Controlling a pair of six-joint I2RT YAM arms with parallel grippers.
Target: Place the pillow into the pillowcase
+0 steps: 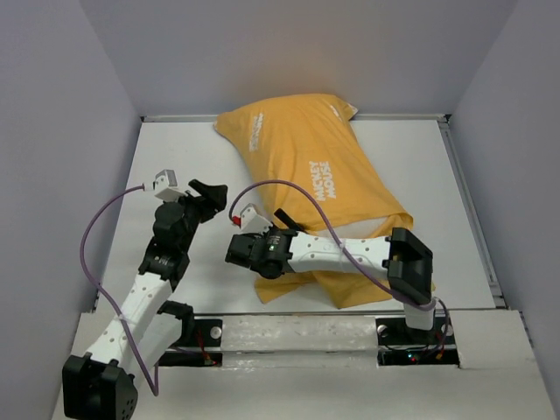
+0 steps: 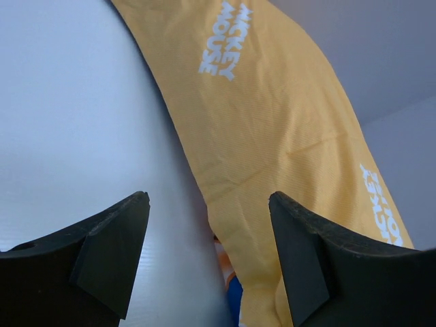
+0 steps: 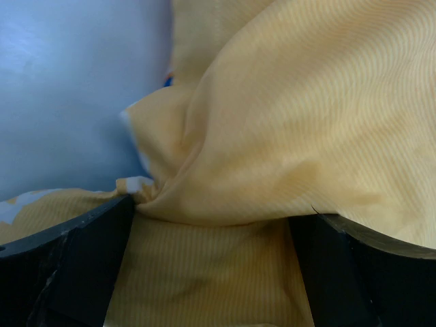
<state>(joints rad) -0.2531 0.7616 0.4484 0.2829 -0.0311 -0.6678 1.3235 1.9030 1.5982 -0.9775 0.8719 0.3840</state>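
Note:
The pillowcase [image 1: 311, 179] lies diagonally across the table, yellow side up with white "Mickey Mouse" lettering, plump and full. The white pillow is hidden; I cannot see it in any view. My left gripper [image 1: 210, 192] is open and empty just left of the pillowcase's long edge. In the left wrist view its open gripper [image 2: 208, 262] frames that edge of the pillowcase [image 2: 272, 122], with a strip of the blue side [image 2: 235, 294] showing underneath. My right gripper [image 1: 258, 267] is at the near end of the case. It is open [image 3: 208, 272], with bunched yellow cloth [image 3: 272, 136] between the fingers.
The white table [image 1: 175, 175] is boxed in by grey walls at the back and both sides. A raised rim [image 1: 468, 201] runs along the right edge. Purple cables loop over both arms. The right arm lies across the near end of the pillowcase.

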